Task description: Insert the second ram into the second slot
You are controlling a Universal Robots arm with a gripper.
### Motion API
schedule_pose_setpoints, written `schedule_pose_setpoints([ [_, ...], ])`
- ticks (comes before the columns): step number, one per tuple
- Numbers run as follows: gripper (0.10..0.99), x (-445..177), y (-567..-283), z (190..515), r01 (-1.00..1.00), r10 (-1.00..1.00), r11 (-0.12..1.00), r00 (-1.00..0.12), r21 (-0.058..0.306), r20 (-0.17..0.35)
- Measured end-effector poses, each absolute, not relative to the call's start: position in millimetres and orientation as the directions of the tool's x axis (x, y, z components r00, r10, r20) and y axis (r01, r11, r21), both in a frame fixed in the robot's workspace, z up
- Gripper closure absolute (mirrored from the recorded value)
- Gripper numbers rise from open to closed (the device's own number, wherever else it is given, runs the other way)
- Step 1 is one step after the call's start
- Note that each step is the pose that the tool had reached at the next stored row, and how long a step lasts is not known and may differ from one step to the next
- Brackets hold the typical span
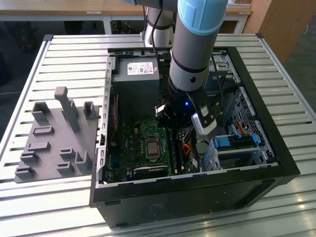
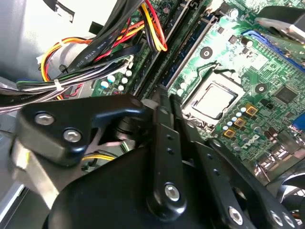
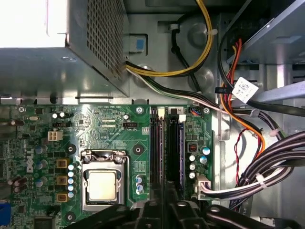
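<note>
hovering at lower centre of the first wrist view, the end effector (image 3: 164, 210), fingers together, sits directly over the ram slots (image 3: 167, 148), whose long axis runs straight up-frame.

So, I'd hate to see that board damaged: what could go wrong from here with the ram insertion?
1. The gripper sits low over the slots. If it presses off-line, it could strain the board.
2. The cables run close beside the slots and might snag on the gripper.
3. The CPU socket lies right next to the slots, so a sideways slip could strike it.
</note>
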State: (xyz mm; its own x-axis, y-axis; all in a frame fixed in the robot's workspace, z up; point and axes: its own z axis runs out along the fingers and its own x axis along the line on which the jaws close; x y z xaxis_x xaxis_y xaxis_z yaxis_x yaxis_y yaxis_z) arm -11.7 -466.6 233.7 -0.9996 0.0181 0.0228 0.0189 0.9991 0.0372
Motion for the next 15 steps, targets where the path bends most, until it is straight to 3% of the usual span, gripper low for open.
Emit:
schedule_pose_setpoints([
  [1, 0.894, -11.7, -466.7, 233.7, 0.019, 0.018, 0.999, -1.0, 0.037, 0.023],
  [2, 0.965, -11.7, -466.7, 233.4, 0.019, 0.018, 0.999, -1.0, 0.037, 0.023],
  [15, 0.965, -11.6, -466.7, 223.8, 0.019, 0.018, 0.999, -1.0, 0.036, 0.023],
])
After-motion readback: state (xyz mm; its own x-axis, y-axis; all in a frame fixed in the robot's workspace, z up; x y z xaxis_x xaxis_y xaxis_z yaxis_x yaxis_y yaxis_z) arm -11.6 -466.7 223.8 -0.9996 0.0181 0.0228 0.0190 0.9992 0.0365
